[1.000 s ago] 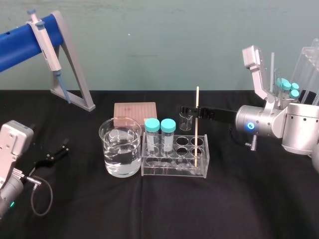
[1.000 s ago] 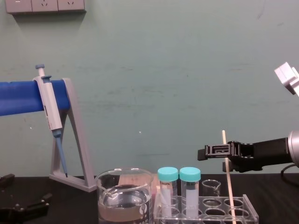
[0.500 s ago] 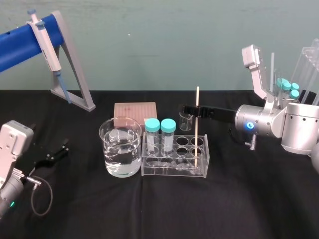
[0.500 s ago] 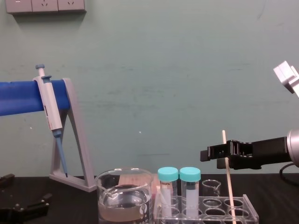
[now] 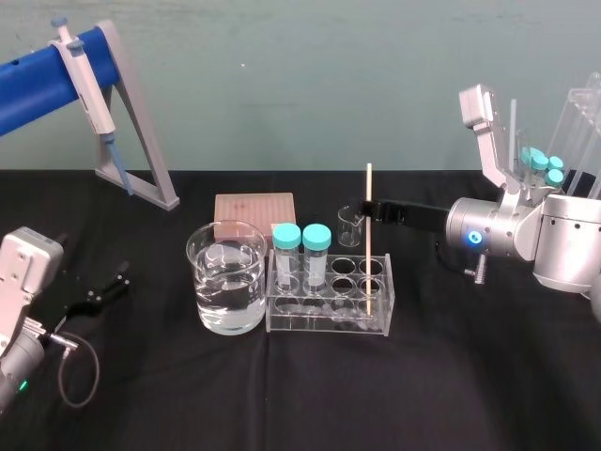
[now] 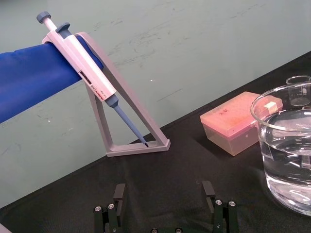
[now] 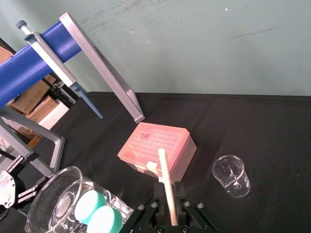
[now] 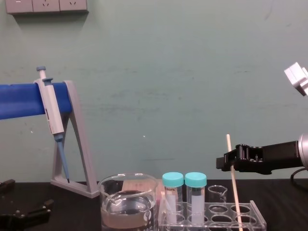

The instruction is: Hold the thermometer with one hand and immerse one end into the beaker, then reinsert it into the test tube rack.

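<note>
The thermometer [image 5: 369,240], a thin cream rod, stands in the right end of the clear test tube rack [image 5: 329,319] and leans slightly. My right gripper [image 5: 369,209] reaches in level from the right and is shut on the rod's upper part. The right wrist view shows the rod [image 7: 165,184] pinched between both fingers [image 7: 181,192]; the chest view shows the grip [image 8: 230,161] below the rod's top. The beaker [image 5: 225,277] with clear liquid stands just left of the rack. My left gripper [image 5: 103,291] is held open above the cloth at the far left, its fingers [image 6: 116,201] wide apart.
Two teal-capped tubes [image 5: 300,254] stand in the rack's left end. A pink tip box [image 5: 254,209] and a tiny glass beaker [image 5: 350,228] sit behind the rack. A pipette [image 5: 89,85] hangs on its grey-and-blue stand [image 5: 141,141] at back left. More tubes [image 5: 543,164] stand far right.
My right gripper's fingers have closed from wide open onto the thermometer. The rod's top has shifted slightly left. The left arm has not moved.
</note>
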`<action>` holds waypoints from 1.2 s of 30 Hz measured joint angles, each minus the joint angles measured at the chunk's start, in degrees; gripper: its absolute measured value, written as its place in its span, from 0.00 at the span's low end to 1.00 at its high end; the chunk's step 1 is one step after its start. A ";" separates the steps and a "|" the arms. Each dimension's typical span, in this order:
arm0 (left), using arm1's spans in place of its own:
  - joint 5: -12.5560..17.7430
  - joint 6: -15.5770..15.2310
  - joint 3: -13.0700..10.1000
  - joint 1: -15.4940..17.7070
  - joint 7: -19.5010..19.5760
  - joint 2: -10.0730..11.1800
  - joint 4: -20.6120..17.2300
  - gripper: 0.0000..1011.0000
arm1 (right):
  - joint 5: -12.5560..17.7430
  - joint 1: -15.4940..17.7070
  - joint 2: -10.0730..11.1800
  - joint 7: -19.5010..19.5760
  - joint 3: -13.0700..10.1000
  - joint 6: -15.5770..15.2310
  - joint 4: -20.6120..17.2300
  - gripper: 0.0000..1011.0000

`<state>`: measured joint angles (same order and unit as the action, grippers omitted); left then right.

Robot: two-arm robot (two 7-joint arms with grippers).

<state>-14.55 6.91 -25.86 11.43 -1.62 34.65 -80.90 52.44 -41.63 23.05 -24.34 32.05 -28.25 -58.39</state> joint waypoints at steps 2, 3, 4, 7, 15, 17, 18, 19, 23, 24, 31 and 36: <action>0.00 0.00 0.00 0.00 0.00 0.00 0.00 0.99 | 0.12 0.14 0.10 0.06 -0.04 0.00 -0.22 0.11; 0.00 0.00 0.00 0.00 0.00 0.00 0.00 0.99 | 0.14 0.18 0.13 0.12 -0.06 0.00 -0.29 0.09; 0.00 0.00 0.00 0.00 0.00 0.00 0.00 0.99 | 0.17 0.26 0.21 0.33 -0.10 0.01 -0.42 0.06; 0.00 0.00 0.00 0.00 0.00 0.00 0.00 0.99 | 0.24 0.35 0.32 0.42 -0.12 0.05 -0.61 0.06; 0.00 0.00 0.00 0.00 0.00 0.00 0.00 0.99 | 0.44 0.62 0.60 0.64 -0.12 0.19 -1.24 0.06; 0.00 0.00 0.00 0.00 0.00 0.00 0.00 0.99 | 0.38 0.70 0.80 0.70 -0.05 0.32 -1.63 0.06; 0.00 0.00 0.00 0.00 0.00 0.00 0.00 0.99 | 0.31 0.76 0.91 0.76 -0.01 0.42 -1.84 0.06; 0.00 0.00 0.00 0.00 0.00 0.00 0.00 0.99 | 0.08 0.90 1.16 0.88 0.09 0.65 -2.35 0.05; 0.00 0.00 0.00 0.00 0.00 0.00 0.00 0.99 | -0.89 1.36 2.09 1.31 0.38 1.37 -4.31 0.05; 0.00 0.00 0.00 0.00 0.00 0.00 0.00 0.99 | -1.14 1.46 2.32 1.37 0.44 1.53 -4.72 0.05; 0.00 0.00 0.00 0.00 0.00 0.00 0.00 0.99 | -2.89 2.40 4.26 1.59 0.61 2.43 -8.24 0.06; 0.00 0.00 0.00 0.00 0.00 0.00 0.00 0.99 | -3.69 3.26 5.56 1.95 0.15 3.05 -10.83 0.05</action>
<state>-14.55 6.91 -25.86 11.43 -1.62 34.64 -80.90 48.75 -38.37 28.61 -22.39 32.19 -25.20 -69.22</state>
